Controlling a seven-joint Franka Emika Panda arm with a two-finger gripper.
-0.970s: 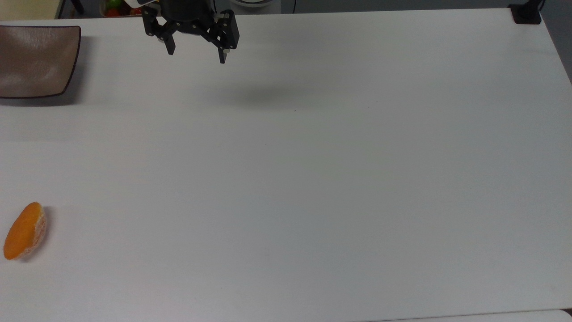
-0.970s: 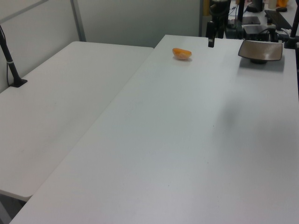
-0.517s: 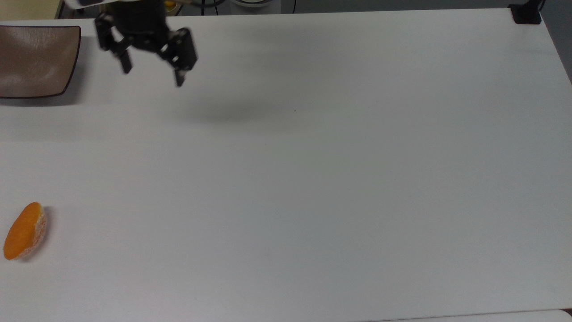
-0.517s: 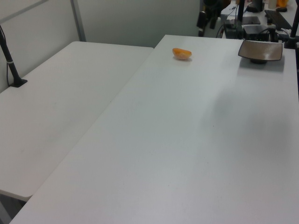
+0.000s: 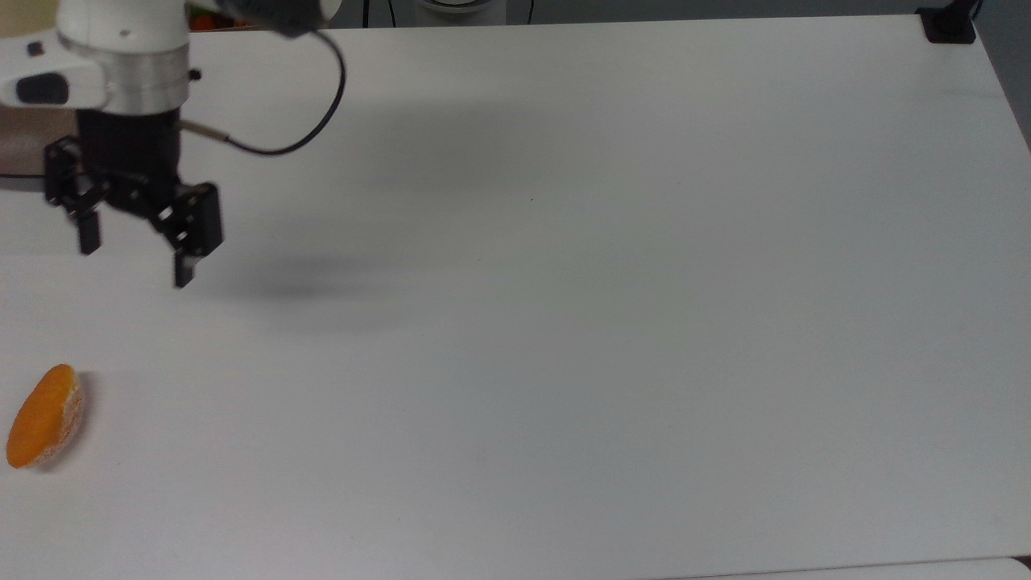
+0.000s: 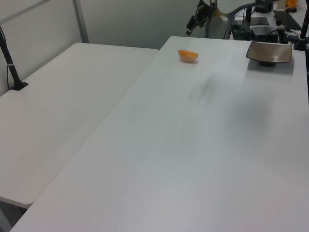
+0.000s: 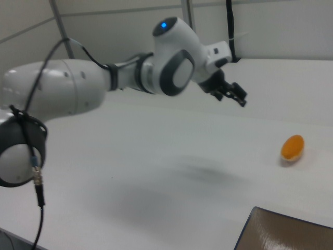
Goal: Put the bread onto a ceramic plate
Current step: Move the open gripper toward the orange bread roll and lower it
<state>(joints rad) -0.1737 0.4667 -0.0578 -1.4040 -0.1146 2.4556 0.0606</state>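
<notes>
A: Where does the bread (image 5: 44,416) lie?

B: On the bare white table (image 5: 612,322), at the far lower left of the top view, resting partly on its side: orange face up and toward the top view's left, pale sugary edge along its right. In the left view it sits near the table's far edge (image 6: 188,55); in the right view it is the orange oval at the right view's right (image 7: 292,147).

A: And its long axis?

B: In the top view it runs from lower left to upper right, fairly steep, closer to the frame's vertical than its horizontal.

A: Which way from the gripper (image 5: 133,258)?

B: Below it and a little toward the top view's left. The gripper hangs in the air well apart from the bun, empty, its 2 fingers spread wide. In the top view the fingers are set apart roughly along the frame's horizontal, so their gap already lies more or less across the bun's narrow width.

A: So the coming move?

B: My judgement: travel down the top view's frame and slightly left until the fingers straddle the bun, a small wrist turn to square up with the tilted axis, then descend.

A: And the ceramic plate (image 6: 269,52)?

B: In the left view it stands well to the right of the bun; in the right view one corner shows at the bottom edge (image 7: 283,235). Nothing lies on what shows of it.
</notes>
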